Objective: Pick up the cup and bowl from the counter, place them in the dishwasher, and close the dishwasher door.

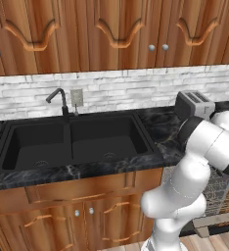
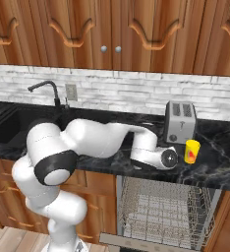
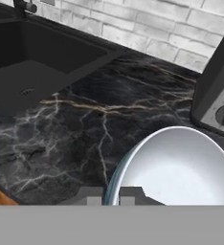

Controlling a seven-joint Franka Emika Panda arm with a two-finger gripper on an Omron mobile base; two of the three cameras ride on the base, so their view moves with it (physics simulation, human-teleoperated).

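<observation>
My gripper (image 3: 111,195) is shut on the near rim of the pale blue-white bowl (image 3: 181,167), which fills the lower right of the hand view over the black marbled counter (image 3: 85,129). In the right base view my wrist (image 2: 161,157) hangs low over the counter (image 2: 220,167), just left of the yellow cup (image 2: 191,151), and hides the bowl. The cup stands upright in front of the toaster. Below the counter the dishwasher (image 2: 161,206) stands open with its wire racks showing and its door (image 2: 136,241) dropped down.
A silver toaster (image 2: 180,121) stands on the counter close behind the cup and right of the bowl. The black sink (image 1: 72,139) with its faucet (image 1: 60,100) lies to the left. Wooden cabinets hang above and flank the dishwasher.
</observation>
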